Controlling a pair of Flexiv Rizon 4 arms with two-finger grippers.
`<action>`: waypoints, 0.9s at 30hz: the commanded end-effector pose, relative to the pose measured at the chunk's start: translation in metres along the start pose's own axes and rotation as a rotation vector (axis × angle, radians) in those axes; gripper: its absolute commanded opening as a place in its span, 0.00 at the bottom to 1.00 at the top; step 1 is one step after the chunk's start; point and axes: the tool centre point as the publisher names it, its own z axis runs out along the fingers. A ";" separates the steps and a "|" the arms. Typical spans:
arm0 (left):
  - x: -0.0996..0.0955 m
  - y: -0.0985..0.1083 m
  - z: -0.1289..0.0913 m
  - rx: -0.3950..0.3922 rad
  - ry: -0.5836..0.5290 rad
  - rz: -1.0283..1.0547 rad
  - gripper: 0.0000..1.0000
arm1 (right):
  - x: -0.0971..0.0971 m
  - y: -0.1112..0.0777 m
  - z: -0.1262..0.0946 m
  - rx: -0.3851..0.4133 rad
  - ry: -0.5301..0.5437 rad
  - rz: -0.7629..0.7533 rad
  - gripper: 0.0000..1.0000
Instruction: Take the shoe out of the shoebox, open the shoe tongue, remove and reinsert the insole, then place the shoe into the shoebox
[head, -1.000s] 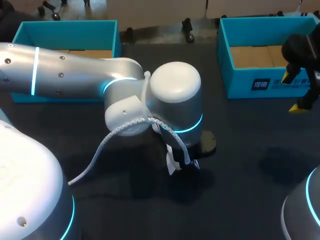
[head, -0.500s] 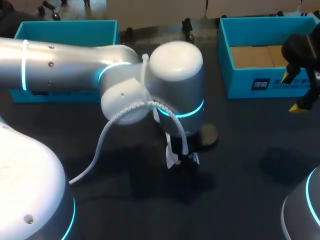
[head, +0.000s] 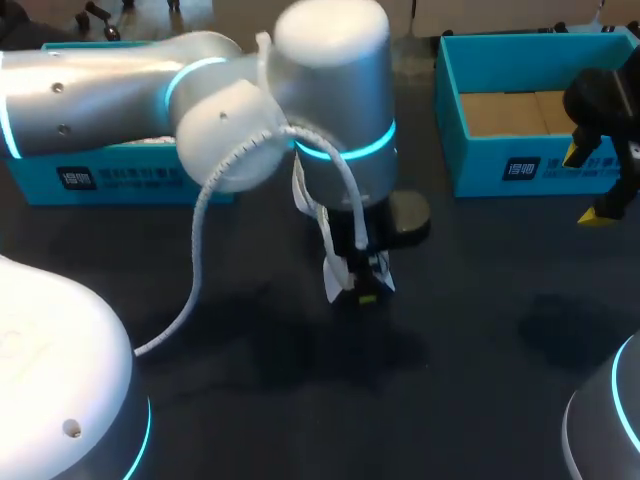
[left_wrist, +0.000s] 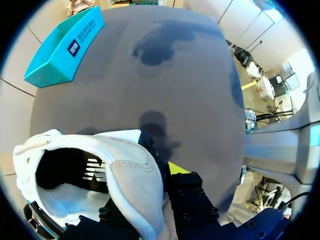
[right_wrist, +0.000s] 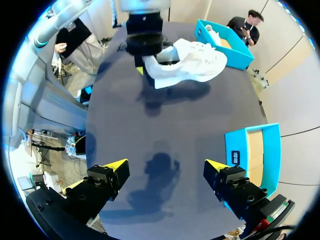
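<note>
The white shoe (right_wrist: 185, 62) is clamped at its heel collar by the left gripper (left_wrist: 150, 185) and is seemingly hung well above the table (head: 480, 300), near its middle. Bare tabletop is seen all round it, with the left shoebox (head: 100, 180) and the right shoebox (head: 500, 165) set along the far edge. The right gripper (right_wrist: 166, 167) is held spread wide with nothing in it, beside the right shoebox's front wall.

A table (head: 480, 400) with a dark, matte, nearly black top takes up the scene from near to far and from left to right, plain and even in tone. Soft-edged shadows lie on it: a broad shadow (head: 330, 350) near the middle and a fainter patch (head: 560, 325) towards the right. In the right wrist view the same top shows as a flat, smooth sheet, shadowed in places, with curved long edges.
</note>
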 end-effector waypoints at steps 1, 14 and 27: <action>0.002 0.012 -0.038 0.025 -0.001 0.021 0.00 | -0.001 0.000 0.000 0.002 0.003 0.001 1.00; 0.005 0.012 -0.074 0.047 0.041 0.170 0.00 | -0.001 0.000 0.000 0.002 0.003 0.001 1.00; -0.039 0.039 -0.101 0.018 0.070 0.290 0.00 | -0.001 0.000 0.000 0.002 0.003 0.001 1.00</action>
